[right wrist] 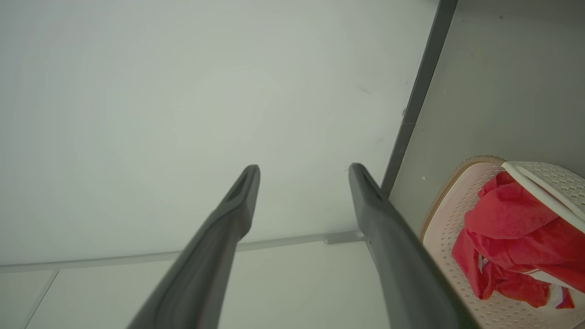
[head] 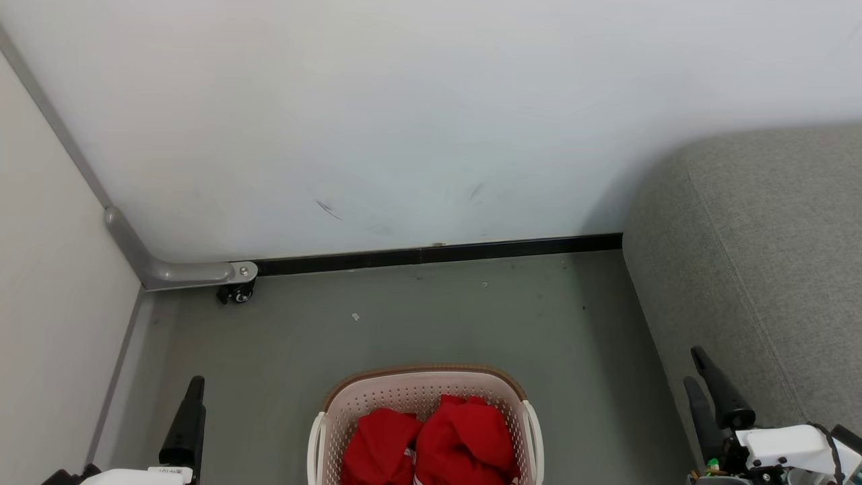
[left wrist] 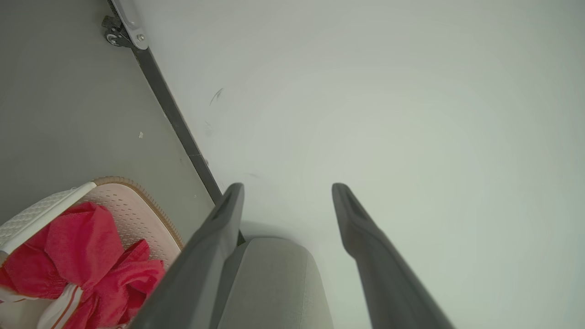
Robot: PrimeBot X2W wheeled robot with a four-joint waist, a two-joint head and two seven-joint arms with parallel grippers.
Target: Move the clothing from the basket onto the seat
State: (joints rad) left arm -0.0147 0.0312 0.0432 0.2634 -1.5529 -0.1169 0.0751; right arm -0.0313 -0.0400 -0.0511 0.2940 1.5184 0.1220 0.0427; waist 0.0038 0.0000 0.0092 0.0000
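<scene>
Grey floor (head: 431,316) is seen below a white wall (head: 431,101), and the basket (head: 424,372) is set on it, left of the sofa (head: 761,269). Red clothing (head: 431,438) is bundled inside the basket. The left gripper (left wrist: 288,188) and right gripper (right wrist: 304,170) are held wide and empty on either side.

Basket (head: 424,370) top open, midway between left claw (left wrist: 288,187) and right claw (right wrist: 305,168); clothing (head: 465,431) heaped inside. Floor (head: 417,316) ahead of both claws open up to wall (head: 404,135). Sofa (head: 761,256) just outboard of right claw. Side panel (head: 54,303) outboard of left claw, caster foot ahead at wall.
</scene>
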